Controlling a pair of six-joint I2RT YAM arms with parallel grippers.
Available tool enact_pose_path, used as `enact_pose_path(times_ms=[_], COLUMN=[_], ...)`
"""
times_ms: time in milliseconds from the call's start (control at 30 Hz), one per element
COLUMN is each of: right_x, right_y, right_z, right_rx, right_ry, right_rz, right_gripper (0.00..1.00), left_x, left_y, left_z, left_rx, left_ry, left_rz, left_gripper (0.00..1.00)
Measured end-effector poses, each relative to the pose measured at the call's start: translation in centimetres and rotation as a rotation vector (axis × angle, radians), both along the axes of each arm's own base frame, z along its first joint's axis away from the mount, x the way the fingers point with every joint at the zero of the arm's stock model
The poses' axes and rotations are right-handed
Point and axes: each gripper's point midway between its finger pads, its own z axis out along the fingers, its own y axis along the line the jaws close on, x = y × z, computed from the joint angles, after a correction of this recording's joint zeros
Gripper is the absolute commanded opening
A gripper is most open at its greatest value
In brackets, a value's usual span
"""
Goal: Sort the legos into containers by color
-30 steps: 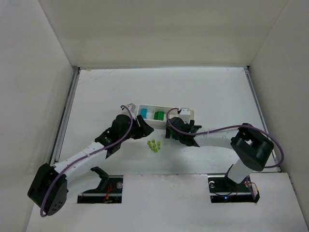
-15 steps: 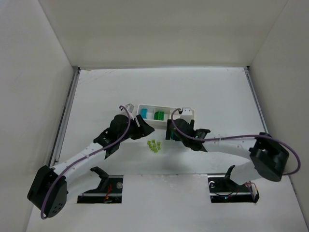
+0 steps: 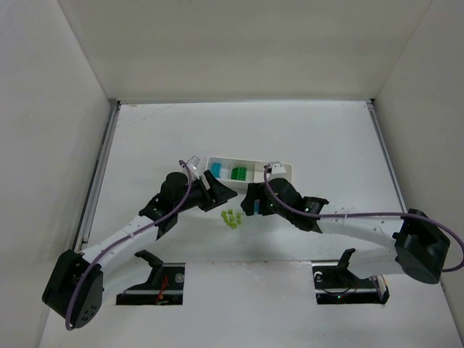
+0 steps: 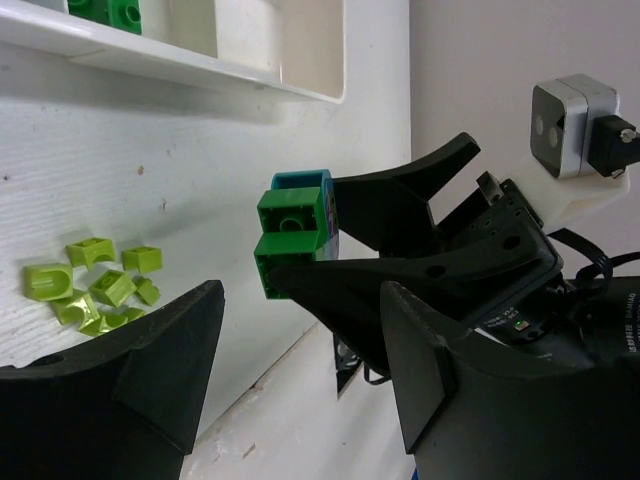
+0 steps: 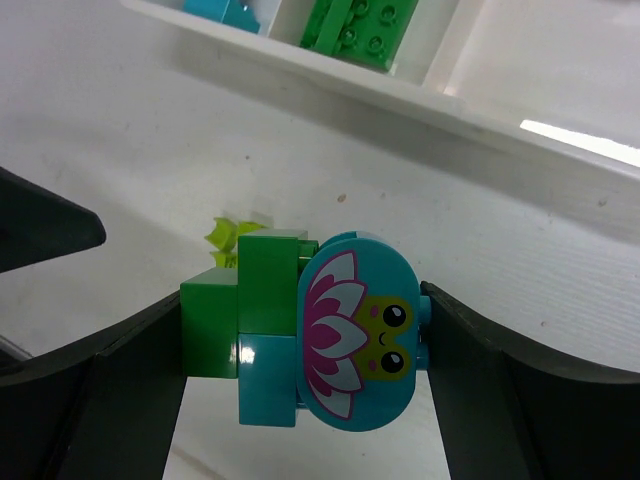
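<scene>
My right gripper (image 3: 251,204) (image 5: 305,320) is shut on a joined cluster of dark green and cyan-blue legos (image 5: 300,335) with a lotus-and-frog print, held above the table just in front of the white tray (image 3: 284,168). The cluster also shows in the left wrist view (image 4: 295,232). My left gripper (image 3: 220,194) (image 4: 300,292) is open and empty, close to the left of the cluster. A pile of pale yellow-green legos (image 3: 231,219) (image 4: 95,290) lies on the table below both grippers. The tray holds cyan bricks (image 3: 216,170) in its left compartment and green bricks (image 3: 238,172) (image 5: 360,25) in the middle one.
The tray's front wall (image 5: 330,85) runs just beyond the held cluster. White enclosure walls stand on the left, right and back of the table. The arm bases sit at the near edge.
My right arm has stretched out low, its elbow swinging right, and the gripper has shifted slightly left and up with the cluster. My left gripper has barely moved.
</scene>
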Motion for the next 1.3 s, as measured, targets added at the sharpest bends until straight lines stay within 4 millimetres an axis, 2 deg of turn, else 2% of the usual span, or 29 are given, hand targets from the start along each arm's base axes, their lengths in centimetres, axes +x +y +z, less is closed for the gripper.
enact_pose_path(times_ms=[533, 900, 1200, 1300], right_x=[-2.9, -3.2, -3.4, -3.4], right_y=[2.7, 4.0, 4.5, 4.7], right_z=[-0.5, 0.2, 0.6, 0.9], right_rx=[0.017, 0.053, 0.073, 0.082], right_ry=[0.027, 0.01, 0.003, -0.003], right_rz=[0.152, 0.196, 0.222, 0.23], right_gripper=[0.79, 0.79, 0.79, 0.79], left_x=[-0.8, -1.8, -1.7, -1.7], left_y=[-1.1, -2.2, -3.2, -3.4], left_z=[-2.7, -4.5, -3.5, -3.3], left_rx=[0.026, 0.057, 0.033, 0.03], left_ry=[0.091, 0.135, 0.125, 0.123], left_rz=[-0.041, -0.085, -0.104, -0.106], left_gripper=[0.61, 0.55, 0.51, 0.45])
